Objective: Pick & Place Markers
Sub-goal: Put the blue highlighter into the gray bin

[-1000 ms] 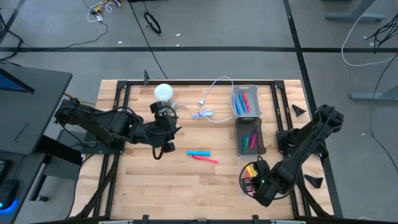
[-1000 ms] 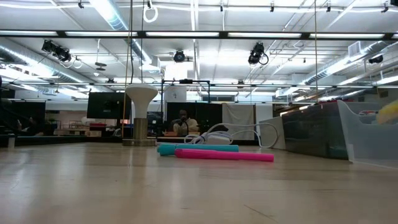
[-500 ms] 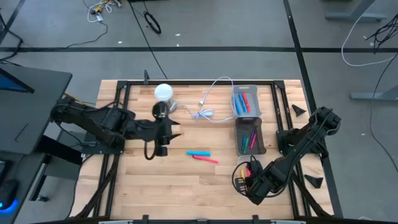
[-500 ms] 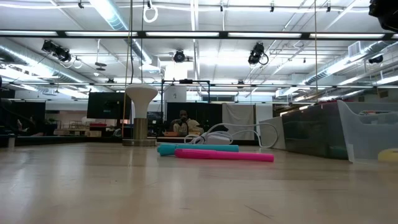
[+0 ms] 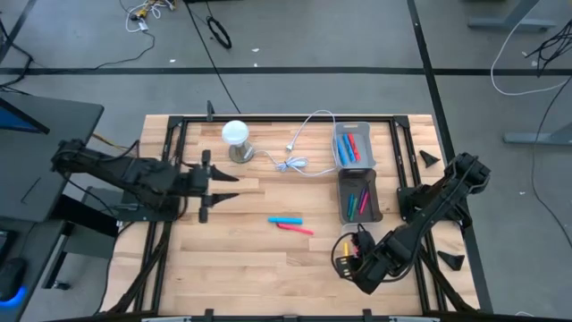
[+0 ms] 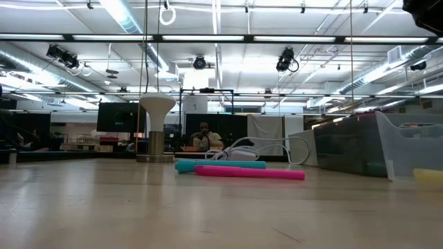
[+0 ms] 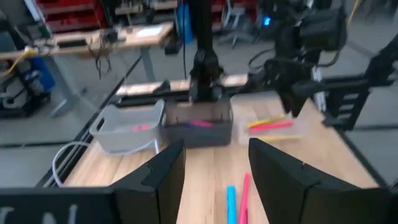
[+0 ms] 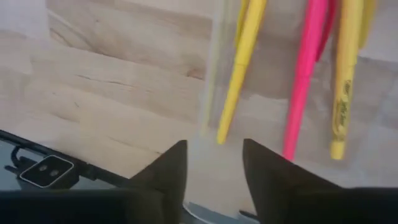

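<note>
Two loose markers, one blue (image 5: 286,220) and one pink (image 5: 296,228), lie mid-desk (image 5: 268,259) beside a white cable (image 5: 299,143); both the left claw (image 5: 217,184) and right claw (image 5: 350,259) stand released, the right over a clear tray (image 8: 273,93) holding three yellow and pink markers (image 8: 239,74).

A light wooden table (image 5: 232,255) with a black frame stands on a grey floor. At about eleven o'clock on the tabletop stands a small white lamp-like object with a round head on a metal base (image 5: 235,136); in the low view it shows as a white mushroom shape (image 6: 156,111). Just toward one o'clock from it lies a looped white cable (image 5: 299,143). A pale grey bin (image 5: 354,145) sits at two o'clock, a dark bin (image 5: 359,195) touching its near end. A clear tray (image 5: 350,255) rests at five o'clock. Beyond the table, a person (image 6: 203,135) sits far off.
</note>
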